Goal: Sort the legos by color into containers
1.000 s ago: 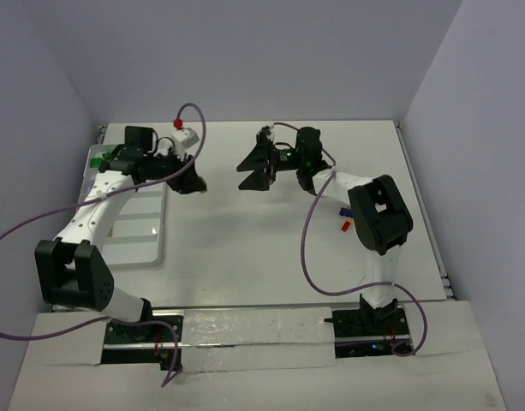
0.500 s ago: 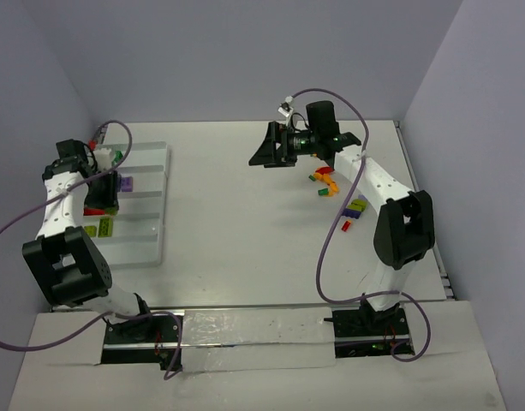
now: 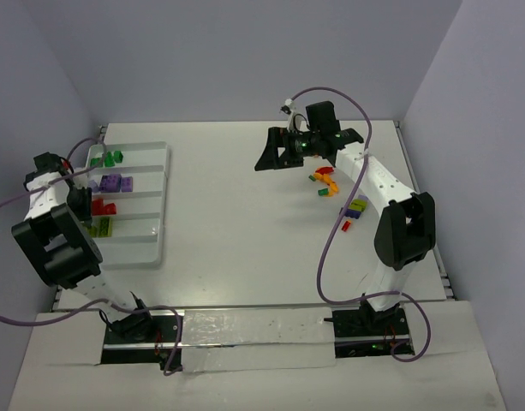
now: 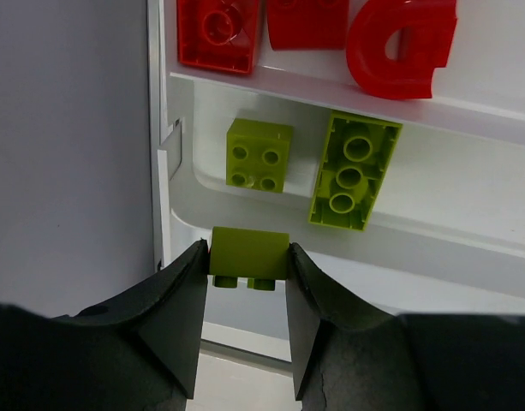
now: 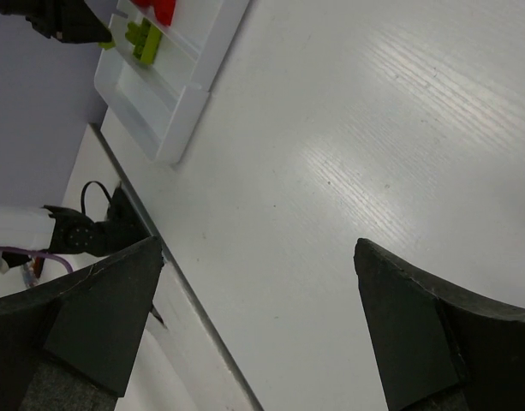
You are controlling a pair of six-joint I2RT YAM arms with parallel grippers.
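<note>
The white tray lies at the left, with dark green, purple, red and lime legos in separate compartments. My left gripper is shut on a small lime brick and holds it over the lime compartment, where two lime bricks lie. Red bricks lie in the compartment beyond. My right gripper is open and empty above bare table, left of a loose pile of orange, red and green legos.
More loose legos lie by the right arm: a purple and lime pair and a small red one. The tray's nearest compartment holds nothing. The tray also shows far off in the right wrist view. Walls close in left, right and back.
</note>
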